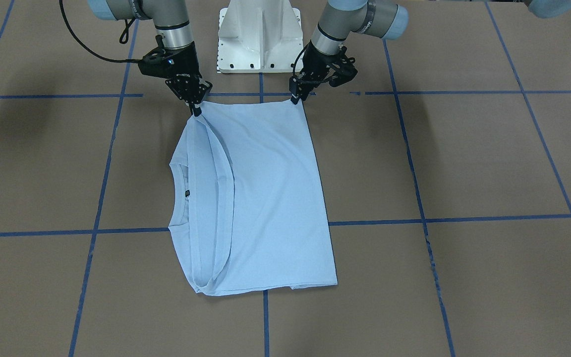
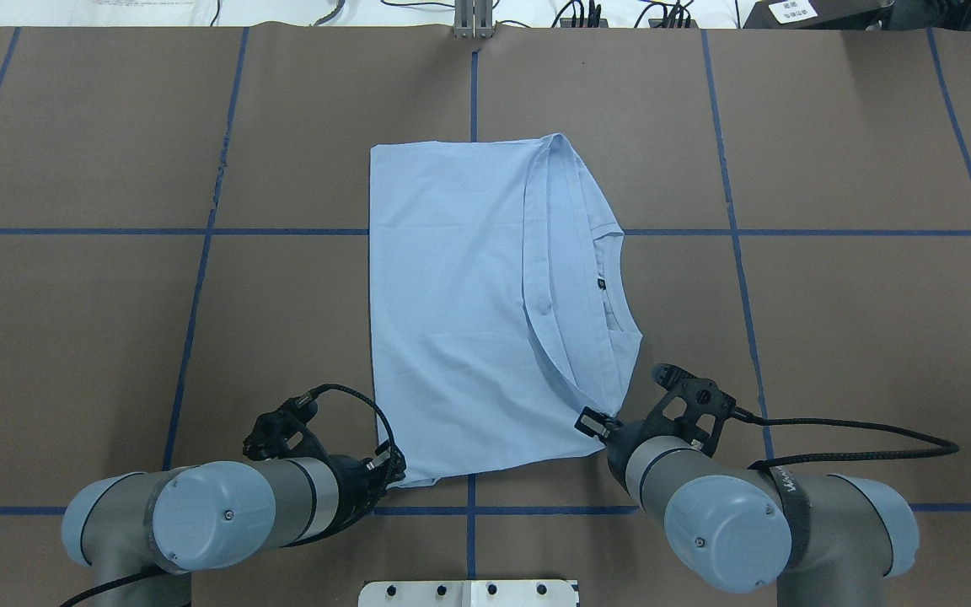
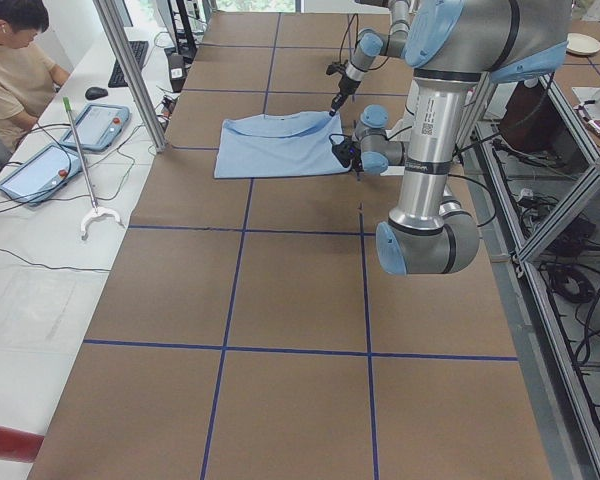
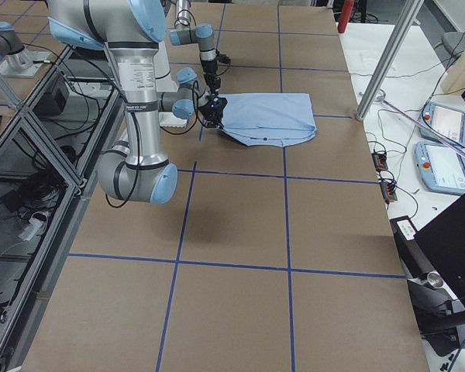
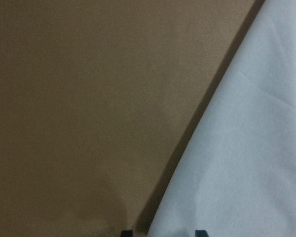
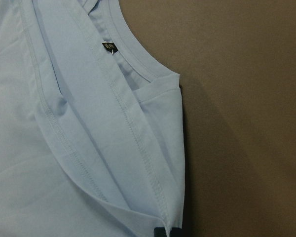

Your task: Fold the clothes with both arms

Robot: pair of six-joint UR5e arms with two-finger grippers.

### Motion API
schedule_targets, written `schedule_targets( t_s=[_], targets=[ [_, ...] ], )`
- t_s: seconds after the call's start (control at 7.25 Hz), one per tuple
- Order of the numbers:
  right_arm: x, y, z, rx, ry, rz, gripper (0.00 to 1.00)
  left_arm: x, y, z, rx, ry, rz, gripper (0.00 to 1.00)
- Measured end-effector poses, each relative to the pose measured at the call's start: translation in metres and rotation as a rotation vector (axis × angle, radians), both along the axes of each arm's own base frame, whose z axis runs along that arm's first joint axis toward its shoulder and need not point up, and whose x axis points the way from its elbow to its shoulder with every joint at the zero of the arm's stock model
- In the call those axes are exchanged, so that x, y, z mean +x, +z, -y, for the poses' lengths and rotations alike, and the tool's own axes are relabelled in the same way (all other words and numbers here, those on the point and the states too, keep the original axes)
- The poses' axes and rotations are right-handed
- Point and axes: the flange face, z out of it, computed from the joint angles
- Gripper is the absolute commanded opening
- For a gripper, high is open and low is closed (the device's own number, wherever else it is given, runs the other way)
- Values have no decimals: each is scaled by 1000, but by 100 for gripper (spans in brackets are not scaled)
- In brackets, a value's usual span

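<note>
"Two corners are covered, by the look of it. In the front-facing view the light blue T-shirt point(image 1: 265, 198) lies flat in the middle of the table point(image 1: 464, 163), with its ribbed collar point(image 1: 176, 193) at 9 o'clock."

"And the arms?"

"The right gripper point(image 1: 196, 110) is at the shirt's 11 o'clock corner, narrowed to a point on the cloth. The left gripper point(image 1: 295, 99) touches the 1 o'clock corner."

"Overhead?"

"It's mirrored: collar at 3 o'clock, grippers at 5 and 7 o'clock. A stitched hem band point(image 2: 536, 253) curves just beside the collar and no sleeves show. I judge the first folds done, with the bottom brought up to the neck."

"Side views?"

"The shirt lies flat toward 12 o'clock in both. The grippers are too small to read."

"Wrist cameras?"

"In the left one, two dark fingertips point(image 5: 127, 233) stand apart at 6 o'clock with blue cloth between them. They are not clamped. In the right one, the fingertips point(image 6: 160, 231) are drawn together at 6 o'clock, pinching the layered corner. The dark neck label point(image 6: 108, 47) is at 11 o'clock."

"What's left?"

"Probably carrying this near edge over to the far one, then letting go and leaving it flat."
</note>
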Motion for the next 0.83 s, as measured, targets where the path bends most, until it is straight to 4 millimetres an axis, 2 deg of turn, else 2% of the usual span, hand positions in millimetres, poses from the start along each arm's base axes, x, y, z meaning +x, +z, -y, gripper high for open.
schedule_targets(
  t_s=[0.41,0.55,0.69,0.83],
  targets=[
    [0,-1,-1,0,-1,3,0,0,-4,-3,-24,-7,-13,0],
    [-1,-3,-2,0,-4,6,0,-7,-11,-1,-24,-14,-30,0],
    [-2,-7,-5,-2,-7,18,0,-27,-19,1,-20,-22,-54,0],
    [0,-15,-13,-14,-7,44,0,-59,-25,-3,-19,-27,-82,0]
  ],
)
